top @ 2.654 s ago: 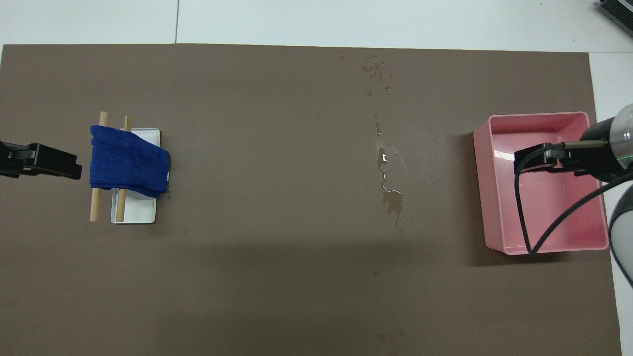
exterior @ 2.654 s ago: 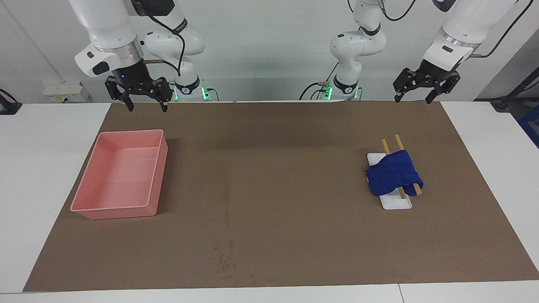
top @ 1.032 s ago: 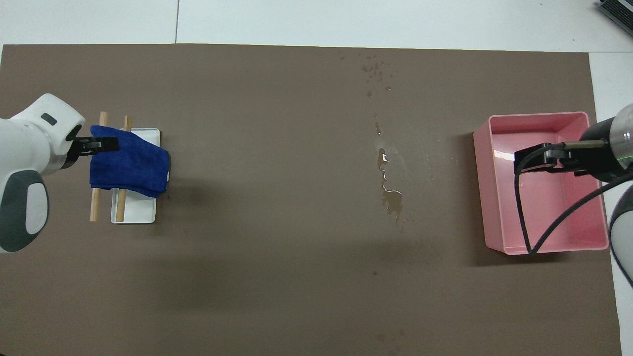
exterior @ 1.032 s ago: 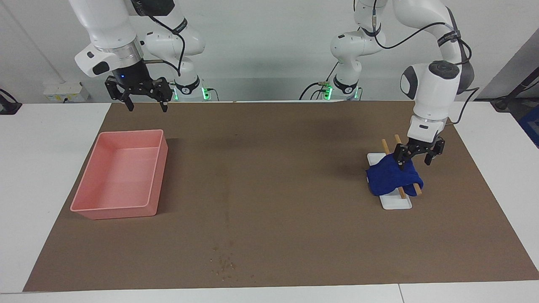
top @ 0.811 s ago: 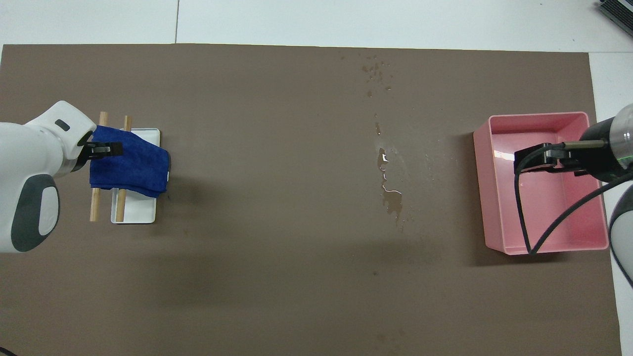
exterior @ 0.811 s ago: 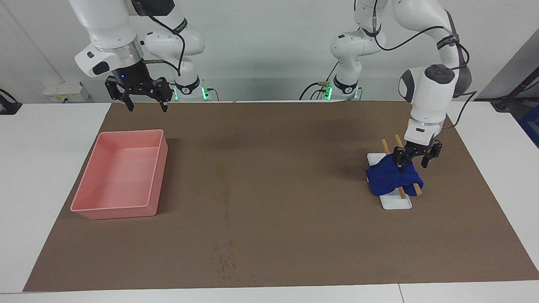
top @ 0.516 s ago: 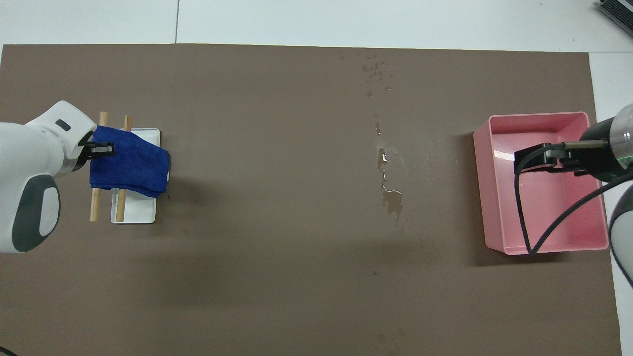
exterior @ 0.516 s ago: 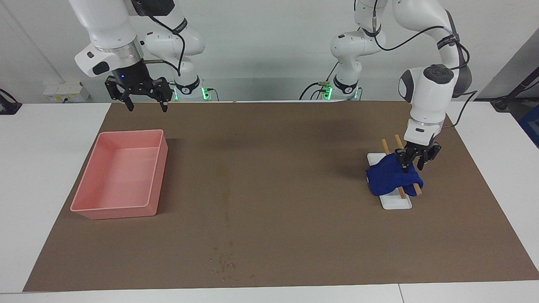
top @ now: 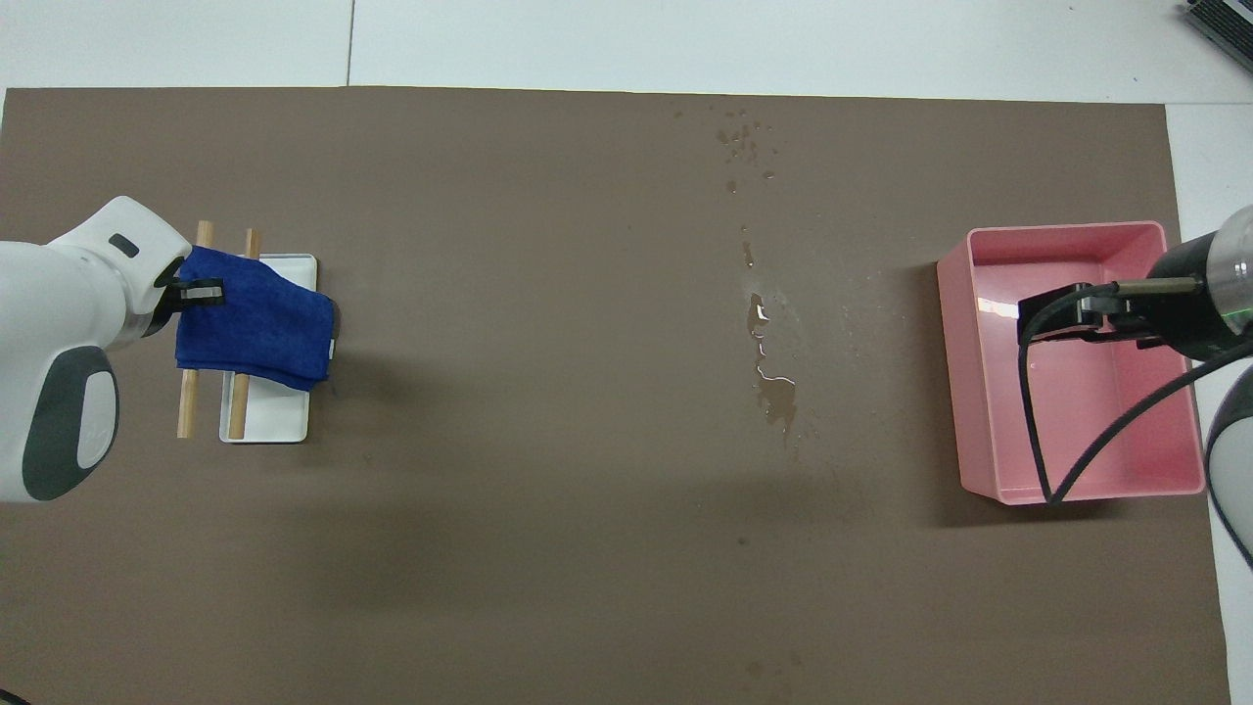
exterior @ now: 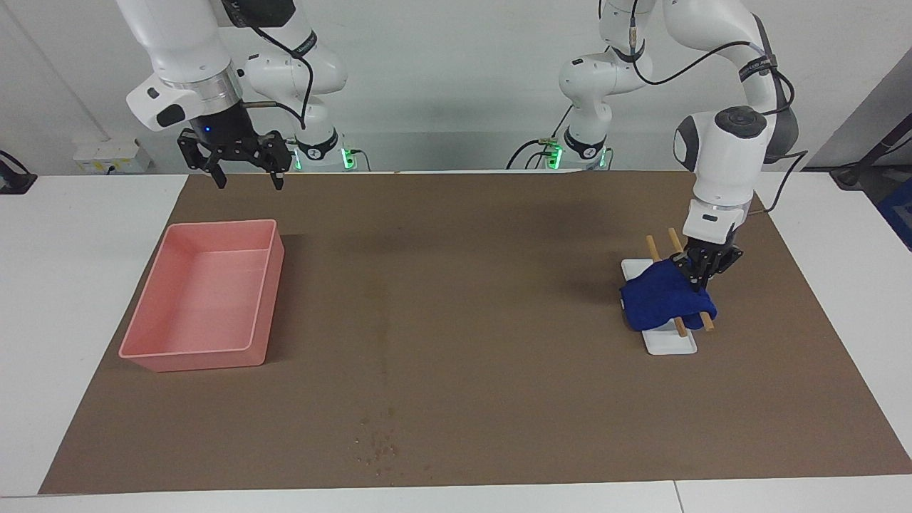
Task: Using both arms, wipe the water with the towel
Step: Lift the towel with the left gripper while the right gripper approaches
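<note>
The deep-blue towel [exterior: 664, 299] [top: 259, 323] is draped over two wooden rods [exterior: 652, 246] on a small white tray [exterior: 673, 343] toward the left arm's end of the table. My left gripper [exterior: 698, 276] [top: 196, 291] is shut on the towel's edge that lies nearer the left arm's end of the table. A streak of water [top: 768, 377] lies on the brown mat between the towel and the pink tray, with small drops [exterior: 377, 445] near the mat's edge farthest from the robots. My right gripper [exterior: 244, 174] waits, open and empty, in the air above the pink tray.
A pink tray [exterior: 203, 296] [top: 1072, 362] stands toward the right arm's end of the table. A brown mat [exterior: 456, 299] covers most of the white table. The right arm's black cable [top: 1038, 411] hangs over the pink tray in the overhead view.
The left arm came down from above the mat's edge to the towel, and its fingers closed on the towel's edge. The right arm has not moved.
</note>
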{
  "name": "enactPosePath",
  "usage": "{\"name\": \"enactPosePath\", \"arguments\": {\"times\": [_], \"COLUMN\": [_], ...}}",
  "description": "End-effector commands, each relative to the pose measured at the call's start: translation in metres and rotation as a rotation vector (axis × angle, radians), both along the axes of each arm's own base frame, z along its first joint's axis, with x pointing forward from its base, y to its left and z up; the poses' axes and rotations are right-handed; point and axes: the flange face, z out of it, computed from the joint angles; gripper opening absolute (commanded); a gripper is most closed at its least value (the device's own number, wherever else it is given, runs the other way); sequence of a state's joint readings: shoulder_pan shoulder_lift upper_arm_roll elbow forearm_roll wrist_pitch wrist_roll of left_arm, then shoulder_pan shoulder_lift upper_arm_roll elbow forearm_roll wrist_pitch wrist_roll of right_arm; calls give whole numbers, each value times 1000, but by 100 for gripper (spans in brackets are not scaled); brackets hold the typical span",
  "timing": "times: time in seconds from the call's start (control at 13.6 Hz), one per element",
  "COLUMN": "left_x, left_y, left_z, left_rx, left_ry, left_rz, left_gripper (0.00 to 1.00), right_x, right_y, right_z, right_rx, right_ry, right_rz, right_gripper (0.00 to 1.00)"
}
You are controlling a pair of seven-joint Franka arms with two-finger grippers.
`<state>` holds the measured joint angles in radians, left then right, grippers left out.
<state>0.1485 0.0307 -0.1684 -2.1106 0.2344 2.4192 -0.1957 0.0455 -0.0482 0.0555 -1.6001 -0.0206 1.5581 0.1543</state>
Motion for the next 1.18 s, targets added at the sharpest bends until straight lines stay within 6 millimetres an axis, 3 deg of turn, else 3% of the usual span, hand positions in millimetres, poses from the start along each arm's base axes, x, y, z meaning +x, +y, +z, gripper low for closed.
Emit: {"name": "enactPosePath", "arguments": {"times": [0.0,0.15,0.29,0.52,0.66,0.88,1.11], "left_x": [7,14,17,12,7,-7,-19], "left_y": [3,3,6,-7,-35,-102,-168], "left_z": [13,50,86,124,142,165,174], "left_rx": [17,-53,-247,-501,-653,-858,-962], "left_ry": [26,65,74,96,117,217,297], "left_rz": [30,96,200,552,731,947,1122], "left_gripper": [0,0,0,0,0,0,0], "right_x": [-5,-5,-5,-5,-7,-6,-2], "right_y": [-5,-5,-5,-5,-5,1,23], "right_z": [2,2,2,2,2,1,3], "right_rx": [2,2,2,2,2,22,158], "right_ry": [9,9,9,9,13,2,-11], "right_rz": [15,15,15,15,22,-12,-245], "right_gripper": [100,100,100,100,100,100,100]}}
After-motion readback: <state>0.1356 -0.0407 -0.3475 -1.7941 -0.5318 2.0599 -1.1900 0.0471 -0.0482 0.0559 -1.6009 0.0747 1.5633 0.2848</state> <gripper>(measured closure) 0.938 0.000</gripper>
